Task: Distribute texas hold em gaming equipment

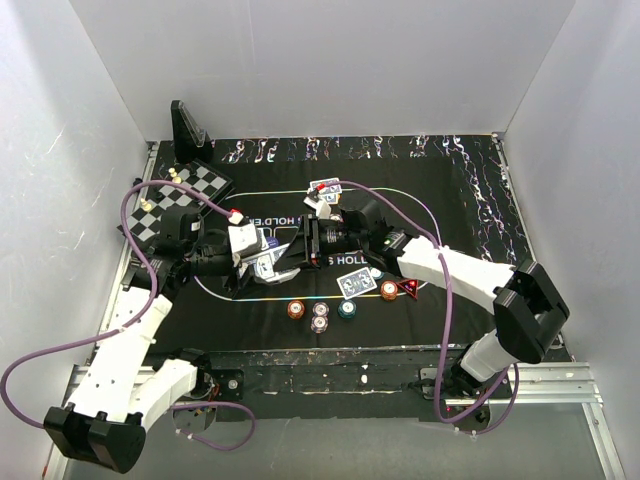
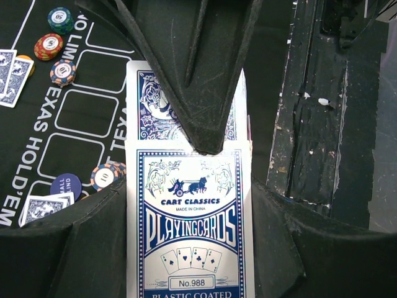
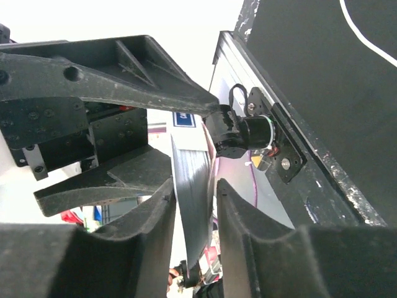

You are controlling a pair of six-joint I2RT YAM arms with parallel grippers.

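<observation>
L grip — holds card pack | R grip — loose at edge

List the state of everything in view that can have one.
left gripper, shut on the card box
card box, open, held above the mat
cards in box, sticking out of the open end
right gripper, jaws either side of those cards, grip unclear
near card pair, face down on mat
far card pair, face down on mat
poker chips, flat on mat
red triangle marker, on mat beside a chip
</observation>
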